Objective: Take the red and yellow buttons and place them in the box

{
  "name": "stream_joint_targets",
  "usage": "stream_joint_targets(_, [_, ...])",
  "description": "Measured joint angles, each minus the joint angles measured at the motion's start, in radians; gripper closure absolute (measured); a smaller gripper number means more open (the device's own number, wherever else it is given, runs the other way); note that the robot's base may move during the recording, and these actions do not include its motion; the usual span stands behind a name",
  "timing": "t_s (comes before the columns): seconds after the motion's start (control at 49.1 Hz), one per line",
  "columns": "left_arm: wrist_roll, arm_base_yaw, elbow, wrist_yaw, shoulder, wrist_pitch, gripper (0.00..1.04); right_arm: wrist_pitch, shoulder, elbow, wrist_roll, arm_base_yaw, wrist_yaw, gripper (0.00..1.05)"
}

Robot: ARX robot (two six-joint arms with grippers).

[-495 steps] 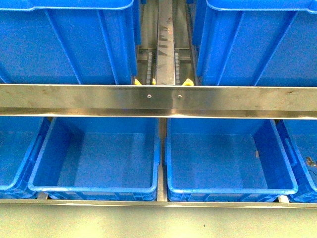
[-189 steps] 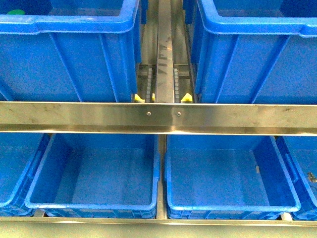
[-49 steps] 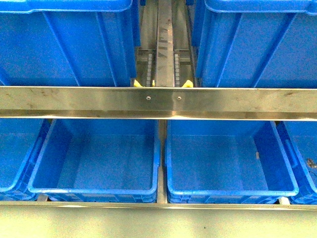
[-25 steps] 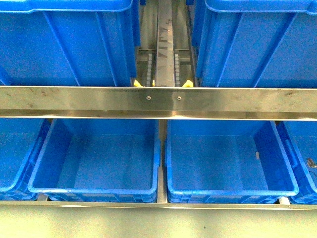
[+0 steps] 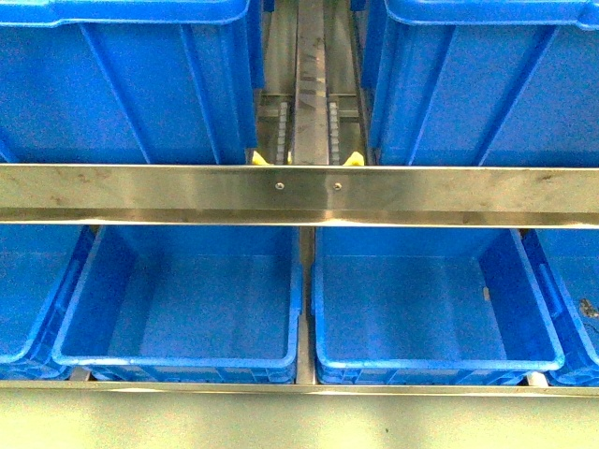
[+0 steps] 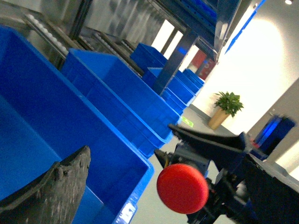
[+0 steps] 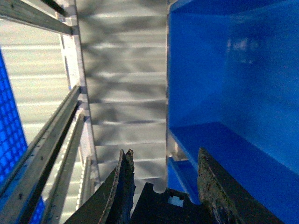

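Note:
No loose red or yellow button shows in the front view, and neither arm is in it. In the left wrist view a round red button-like cap (image 6: 182,188) sits on a dark machine body beyond the fingers; I cannot tell whether it is one of the task's buttons. My left gripper (image 6: 167,154) is open and empty beside a blue bin (image 6: 42,140), with one worn dark finger (image 6: 56,186) in view. My right gripper (image 7: 164,151) holds a small dark object, next to a blue bin wall (image 7: 233,70) and a grey ribbed surface (image 7: 121,93).
Two empty blue boxes (image 5: 178,351) (image 5: 435,355) stand side by side on the lower shelf under a steel rail (image 5: 299,192). Two large blue bins (image 5: 122,84) (image 5: 487,84) stand above. Yellow stop tabs (image 5: 259,157) flank the centre roller track. A small dark item (image 5: 588,307) lies in the far-right bin.
Over the last second the front view is nearly the same. At 3.8 s ago the rail sat lower in the picture and the upper bins' rims showed; the view has since returned.

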Motion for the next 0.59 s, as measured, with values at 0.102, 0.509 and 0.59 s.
stream_joint_targets(0.102, [-0.009, 0.033, -0.037, -0.032, -0.059, 0.001, 0.08, 0.006, 0.022, -0.01, -0.012, -0.005, -0.002, 0.73])
stream_joint_targets(0.509, [0.198, 0.225, -0.506, -0.321, -0.593, -0.127, 0.08, 0.093, 0.039, -0.015, -0.371, -0.009, -0.107, 0.73])
stream_joint_targets(0.59, [0.226, 0.326, -0.687, -0.342, -0.848, -0.212, 0.08, 0.112, 0.039, -0.017, -0.5, 0.007, -0.132, 0.73])
